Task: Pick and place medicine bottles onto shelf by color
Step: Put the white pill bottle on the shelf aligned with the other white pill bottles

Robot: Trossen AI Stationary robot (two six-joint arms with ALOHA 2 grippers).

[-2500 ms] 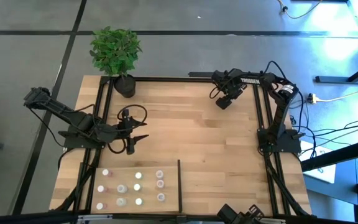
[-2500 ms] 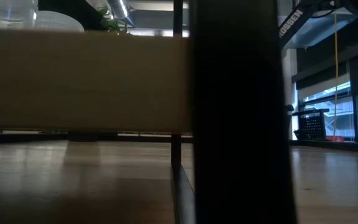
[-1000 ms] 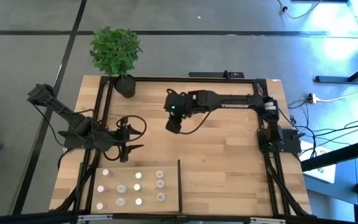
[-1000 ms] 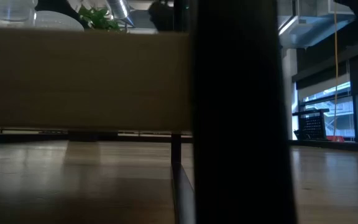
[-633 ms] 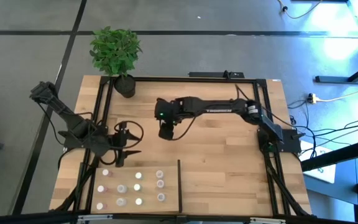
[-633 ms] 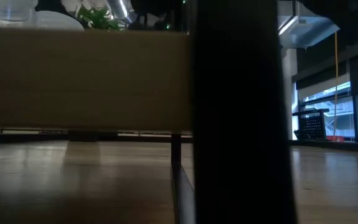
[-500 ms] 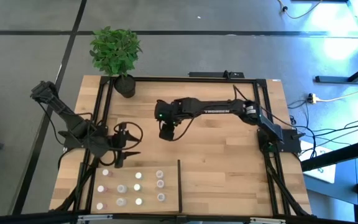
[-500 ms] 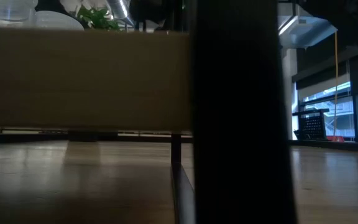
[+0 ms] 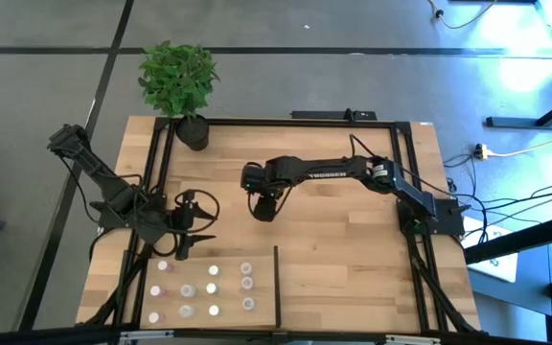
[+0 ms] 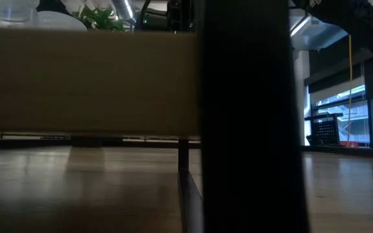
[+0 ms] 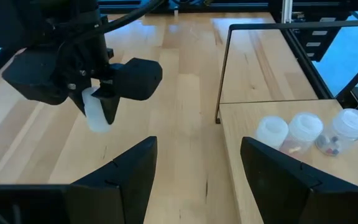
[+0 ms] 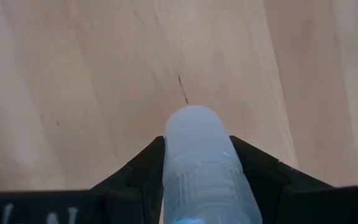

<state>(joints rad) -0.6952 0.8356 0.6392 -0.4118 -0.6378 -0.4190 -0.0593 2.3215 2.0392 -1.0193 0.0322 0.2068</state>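
Note:
Several small whitish medicine bottles (image 9: 212, 287) stand on the light-wood shelf (image 9: 262, 287) at the table's near left; some of them (image 11: 305, 127) show in the left wrist view. My right gripper (image 9: 264, 209) hangs over the table's middle, shut on one whitish bottle (image 11: 96, 114). My left gripper (image 9: 186, 244) is open just beyond the shelf's far edge, with nothing between its fingers (image 11: 135, 162). In the low view the shelf's board and a black post block the scene. My right gripper pinches the bottle's upper part (image 11: 91, 96) between its two fingers. The fingers come from above, slanting steeply down, and lie along the bottle. The bottle's lower end (image 12: 194, 124) sticks out past the fingertips and hangs clear of the tabletop.
A green plant in a black pot (image 9: 194, 132) stands at the far left corner. A black rail frame (image 9: 300, 121) runs around the tabletop. A thin black divider bar (image 9: 277, 283) edges the shelf's right side. Bare wood lies right of the shelf.
My right gripper has risen a little and come over the middle, carrying the bottle, and has tipped to point more steeply downward. My left gripper has swung a little toward the shelf and stays open.

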